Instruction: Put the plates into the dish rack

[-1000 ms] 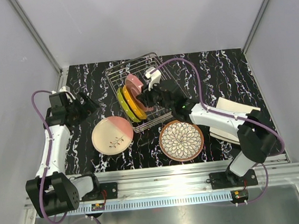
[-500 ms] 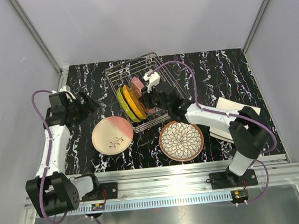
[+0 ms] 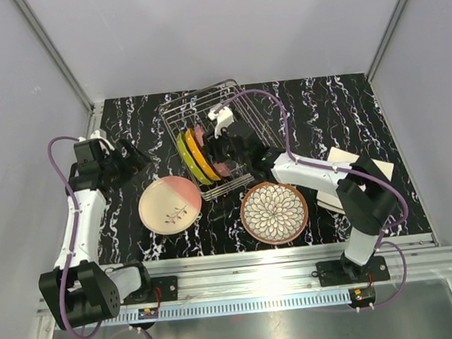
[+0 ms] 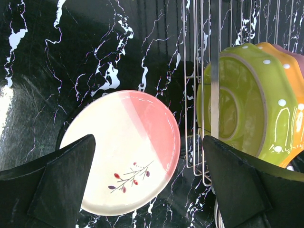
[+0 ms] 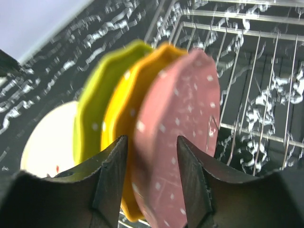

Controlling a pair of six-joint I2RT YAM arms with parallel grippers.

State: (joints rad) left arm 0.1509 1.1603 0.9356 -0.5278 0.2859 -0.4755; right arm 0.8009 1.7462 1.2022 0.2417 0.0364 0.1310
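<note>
Bench (image 3: 125,115): black slab with white marble veining, glossy, with a glare patch on the left side in the left wrist view. Pale grey walls (image 3: 237,32) close it in on three sides. An aluminium rail (image 3: 243,268) runs along the near edge and carries both arm bases.

Dish rack (image 3: 181,114): silver wire basket at mid-bench toward the back, turned slightly askew.
- Three scalloped plates stand on edge inside it, side by side.
- From the left they are the green plate (image 5: 92,118), the orange plate (image 5: 123,104) and the pink plate (image 5: 180,109).

Flat on the bench:
- A pink-and-cream plate (image 3: 169,204) with a twig motif lies just left of the rack's near corner.
- A brown-rimmed petal plate (image 3: 274,211) lies just in front of the rack.
- Cream squarish plates (image 3: 343,158) sit at the right, partly under the right arm.

Right tool (image 5: 151,142): reaches into the rack with its fingers on either side of the pink plate's rim. The view is blurred, so I cannot tell whether the pads press on the plate.

Left tool (image 4: 147,137): spread wide and empty, hovering behind and left of the pink-and-cream plate and facing the rack's left side.
</note>
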